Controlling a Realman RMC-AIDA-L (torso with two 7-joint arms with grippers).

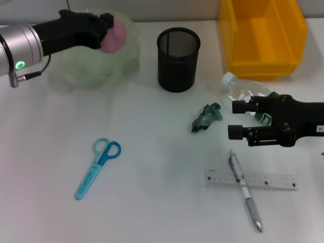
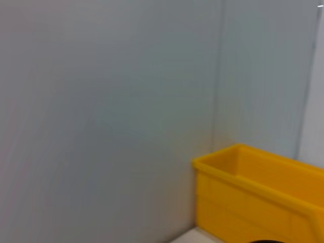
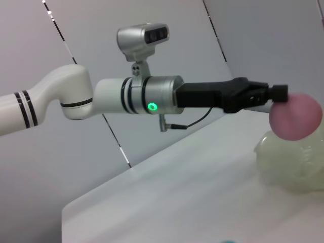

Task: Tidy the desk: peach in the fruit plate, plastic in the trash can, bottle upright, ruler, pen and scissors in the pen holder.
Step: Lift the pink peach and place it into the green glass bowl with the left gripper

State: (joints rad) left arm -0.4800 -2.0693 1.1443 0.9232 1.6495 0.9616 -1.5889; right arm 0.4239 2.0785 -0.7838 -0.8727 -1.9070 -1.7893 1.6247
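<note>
My left gripper (image 1: 105, 26) is shut on the pink peach (image 1: 115, 35) and holds it just over the pale green fruit plate (image 1: 96, 68) at the back left. The right wrist view shows that same left gripper (image 3: 277, 94) with the peach (image 3: 295, 115) above the plate (image 3: 296, 164). The clear bottle (image 1: 245, 91) lies on its side at the right, white cap pointing to the back. My right gripper (image 1: 236, 119) is open beside its labelled end. Crumpled green plastic (image 1: 206, 117), blue scissors (image 1: 98, 167), pen (image 1: 245, 190) and ruler (image 1: 251, 179) lie on the table.
The black mesh pen holder (image 1: 178, 59) stands at the back centre. The yellow trash can (image 1: 263, 38) is at the back right, and the left wrist view shows the trash can (image 2: 263, 202) against a grey wall. The pen lies across the ruler.
</note>
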